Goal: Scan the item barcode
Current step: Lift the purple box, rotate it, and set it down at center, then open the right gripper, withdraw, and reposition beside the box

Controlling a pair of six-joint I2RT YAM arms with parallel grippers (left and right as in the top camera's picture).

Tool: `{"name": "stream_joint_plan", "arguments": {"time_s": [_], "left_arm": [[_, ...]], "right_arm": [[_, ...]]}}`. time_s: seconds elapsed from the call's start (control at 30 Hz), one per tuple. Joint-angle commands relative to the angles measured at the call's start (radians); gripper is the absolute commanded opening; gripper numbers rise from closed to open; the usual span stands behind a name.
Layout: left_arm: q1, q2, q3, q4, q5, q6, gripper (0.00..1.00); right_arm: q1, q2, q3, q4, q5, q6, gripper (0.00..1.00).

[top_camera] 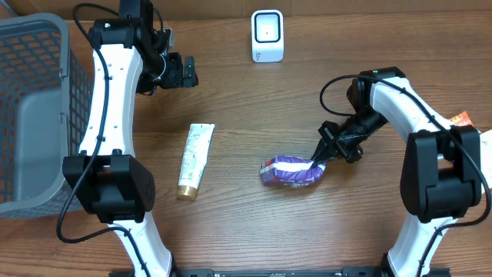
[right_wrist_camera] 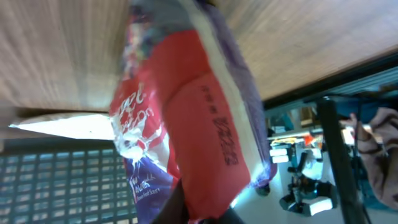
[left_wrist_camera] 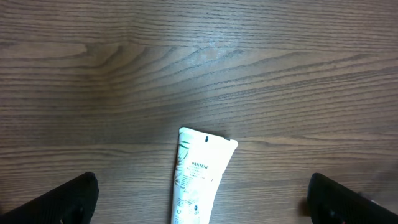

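Item: snack bag (top_camera: 292, 171), purple and red foil, held above the table (top_camera: 254, 231) right of centre, nearer the front edge than the back. Handling: you can expect it to be light, soft and crinkly, with a slick skin that buckles under a pinch and contents that could crush. Best hold: a sealed end seam, not the puffed middle. Right gripper (top_camera: 323, 156): fingers together, clamped on the bag's right end. Left gripper (top_camera: 183, 71): fingers wide apart, holding nothing, hanging near the back left of the table. Scanner (top_camera: 267, 36): white, upright at the back edge, centre. Barcode: the right wrist view shows only a small printed stamp on the red panel, possibly a date code; you cannot tell which face carries the bars. Also present: tube (top_camera: 196, 160) left of centre; basket (top_camera: 31, 46) at the left edge.
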Motion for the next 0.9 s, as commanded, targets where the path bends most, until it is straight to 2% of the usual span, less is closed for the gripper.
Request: {"name": "stream_joint_plan", "arguments": {"time_s": [0.0,0.1,0.2,0.27,0.5,0.63,0.7,0.73,0.87], "left_arm": [[0.004,-0.016,0.014,0.001,-0.005,0.023,1.00],[0.004,-0.016,0.014,0.001,-0.005,0.023,1.00],[0.004,-0.016,0.014,0.001,-0.005,0.023,1.00],[0.004,-0.016,0.014,0.001,-0.005,0.023,1.00],[0.004,-0.016,0.014,0.001,-0.005,0.023,1.00],[0.004,-0.016,0.014,0.001,-0.005,0.023,1.00],[0.004,-0.016,0.014,0.001,-0.005,0.023,1.00],[0.004,-0.016,0.014,0.001,-0.005,0.023,1.00],[0.004,-0.016,0.014,0.001,-0.005,0.023,1.00]], "right_arm": [[0.002,0.067,-0.004,0.072,0.026,0.037,0.25],[0.001,0.096,-0.004,0.129,0.026,0.059,0.29],[-0.008,0.102,-0.001,0.235,0.026,0.062,0.45],[-0.024,0.102,0.013,0.289,0.026,0.058,0.50],[-0.116,0.102,0.197,0.275,0.162,-0.035,0.63],[-0.155,0.102,0.352,0.179,0.238,-0.185,0.90],[-0.169,0.102,0.455,0.069,0.269,-0.308,0.97],[-0.170,0.102,0.486,0.033,0.272,-0.374,1.00],[-0.170,0.089,0.527,-0.131,0.178,-0.683,1.00]]}}
